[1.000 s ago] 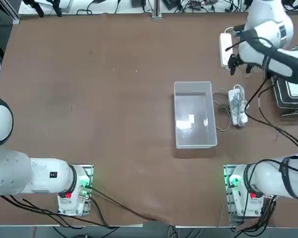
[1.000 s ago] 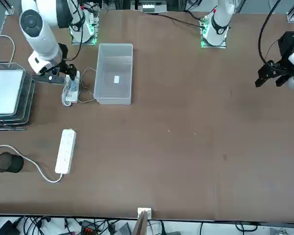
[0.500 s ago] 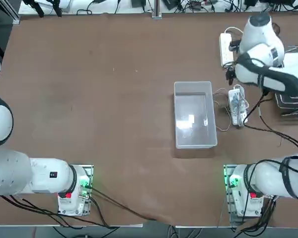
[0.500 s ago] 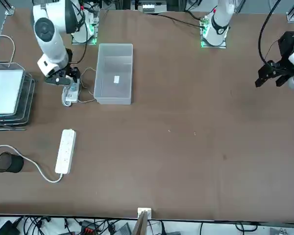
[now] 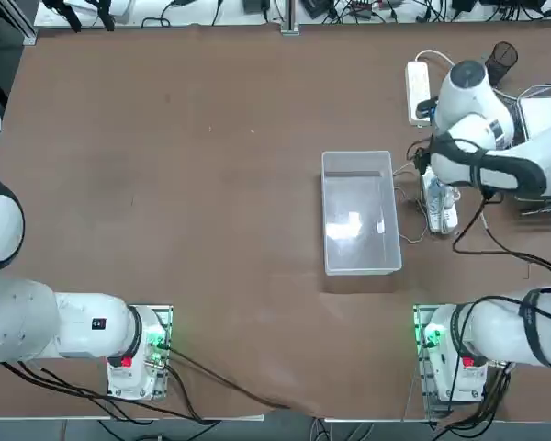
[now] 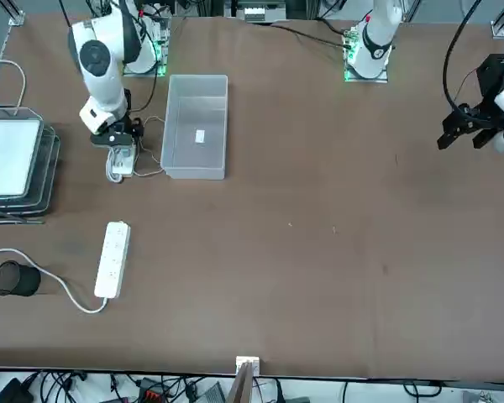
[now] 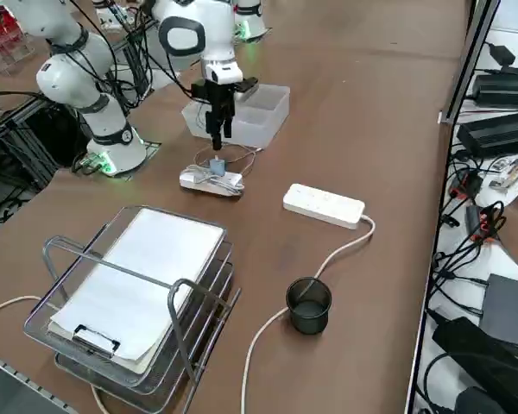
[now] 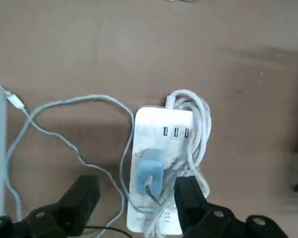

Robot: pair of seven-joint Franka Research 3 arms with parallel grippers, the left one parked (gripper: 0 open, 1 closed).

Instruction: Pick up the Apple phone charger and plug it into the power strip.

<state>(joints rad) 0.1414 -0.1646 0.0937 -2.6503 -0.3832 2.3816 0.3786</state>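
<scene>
- Pale bluish-grey, the small cube of the Apple phone charger lay on a wire-wrapped white strip, its thin white cable looping over the table.
- Right gripper hung just above it, fingers spread, holding nothing.
- Power strip lay well apart.

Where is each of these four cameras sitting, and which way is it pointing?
Top: overhead, looking straight down; both arms' bases along the bottom edge.
Front: across the table, facing the robot; right arm at picture-left.
Right side: raised beside the robot's right, looking diagonally down; right gripper above the wire-wrapped strip.
Right wrist: on the right arm, looking past its open fingers at the Apple phone charger.
Shared: top and front both show the clear bin and the power strip.
</scene>
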